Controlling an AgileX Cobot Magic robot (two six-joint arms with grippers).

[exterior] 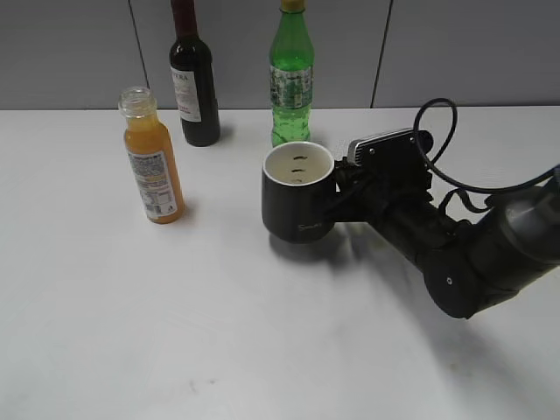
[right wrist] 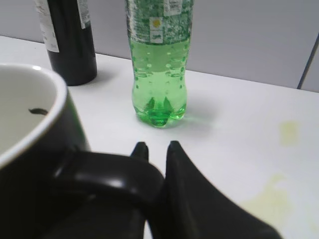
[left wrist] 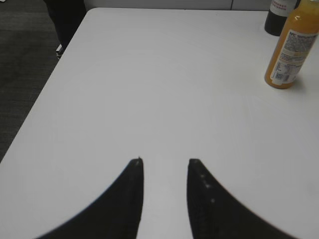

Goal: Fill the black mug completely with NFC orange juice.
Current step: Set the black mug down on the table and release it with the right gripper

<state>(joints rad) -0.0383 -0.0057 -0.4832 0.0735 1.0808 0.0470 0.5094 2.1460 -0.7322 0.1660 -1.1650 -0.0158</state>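
Observation:
The black mug is held upright just above mid-table, its cream inside showing only a few dark marks. My right gripper is shut on its loop handle from the right; in the right wrist view the fingertips of this gripper poke out past the handle. The NFC orange juice bottle stands capless and upright to the mug's left, nearly full. In the left wrist view it appears at the upper right as the juice bottle, well ahead of my left gripper, which is open over bare table.
A dark wine bottle and a green plastic bottle stand at the back, just behind the mug. Pale yellowish stains mark the table to the right. The table's left edge drops to dark floor.

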